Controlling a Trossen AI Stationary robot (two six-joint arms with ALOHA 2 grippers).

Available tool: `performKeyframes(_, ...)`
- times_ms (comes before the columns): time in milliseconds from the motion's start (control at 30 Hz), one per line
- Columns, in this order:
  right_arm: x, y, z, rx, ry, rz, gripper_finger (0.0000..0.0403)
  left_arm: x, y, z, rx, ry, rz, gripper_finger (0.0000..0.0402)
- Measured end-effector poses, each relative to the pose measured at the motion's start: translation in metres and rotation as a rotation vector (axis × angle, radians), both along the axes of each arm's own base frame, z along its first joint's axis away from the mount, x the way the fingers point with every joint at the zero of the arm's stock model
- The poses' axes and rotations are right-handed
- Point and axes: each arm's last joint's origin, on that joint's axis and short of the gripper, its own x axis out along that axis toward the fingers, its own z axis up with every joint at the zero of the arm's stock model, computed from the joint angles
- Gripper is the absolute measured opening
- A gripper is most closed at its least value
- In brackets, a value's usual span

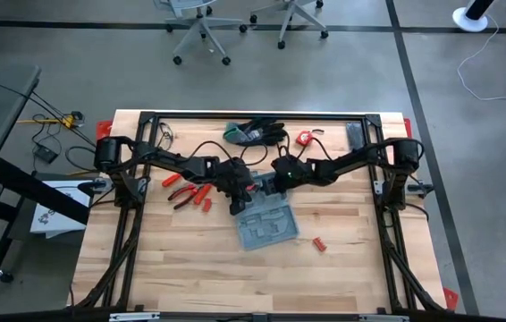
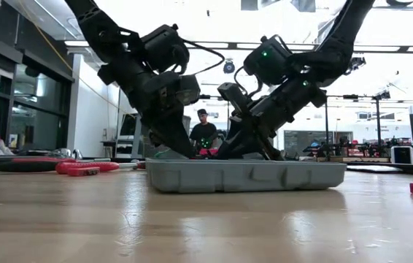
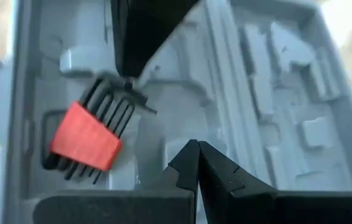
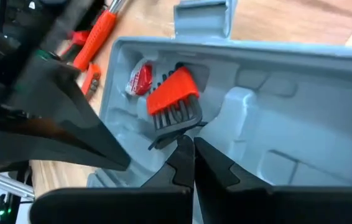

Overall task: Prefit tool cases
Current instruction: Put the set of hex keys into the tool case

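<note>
The grey-blue tool case [image 1: 271, 225] lies open and flat on the table, moulded recesses facing up [image 3: 275, 93]. A red-sleeved set of black hex keys [image 3: 86, 134] [image 4: 173, 102] lies askew across a recess at the case's far left corner, beside a small red-and-white thing [image 4: 140, 78]. My right gripper [image 4: 189, 148] is shut, its tips down in the case at the hex keys' black ends. My left gripper [image 3: 198, 152] is shut and hovers low over the case's middle recesses, next to the right one [image 2: 177, 142]. My right gripper meets the hex key set at the black bent ends of the keys [image 4: 166, 138] with its shut fingertips [image 3: 126, 74]. It comes slanting down from the table's far right. The set lies askew across its recess. My left gripper points down into the case; I cannot tell whether it touches the moulding.
Red-handled pliers and small red tools [image 1: 189, 193] lie left of the case, and a small red piece [image 1: 318, 243] lies right of it. Black-and-green gloves [image 1: 255, 132], a red tape measure [image 1: 304, 138] and a dark bar [image 1: 353, 134] sit at the far edge. A person [image 2: 204, 133] stands behind the table.
</note>
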Motion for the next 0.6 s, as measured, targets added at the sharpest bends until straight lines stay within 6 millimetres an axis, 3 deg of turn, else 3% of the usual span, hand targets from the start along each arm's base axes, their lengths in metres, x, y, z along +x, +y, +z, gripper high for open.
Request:
performKeyframes(100,0.000,0.002,0.000,-0.004,-0.001,0.002,0.0000,-0.001,0.004,0.009,0.008,-0.030,0.014,0.0000)
performKeyframes(333,0.000,-0.002,0.000,-0.006,0.003,-0.014,0.0000,-0.006,0.020,0.007,0.069,0.010,0.095,0.0000)
performKeyframes(500,-0.001,-0.004,0.000,-0.002,0.003,-0.015,0.0000,-0.009,0.035,0.020,0.147,-0.034,0.162,0.0000)
performKeyframes(600,-0.001,-0.004,0.000,-0.001,0.002,-0.013,0.0000,-0.014,0.048,0.018,0.156,-0.013,0.210,0.0000)
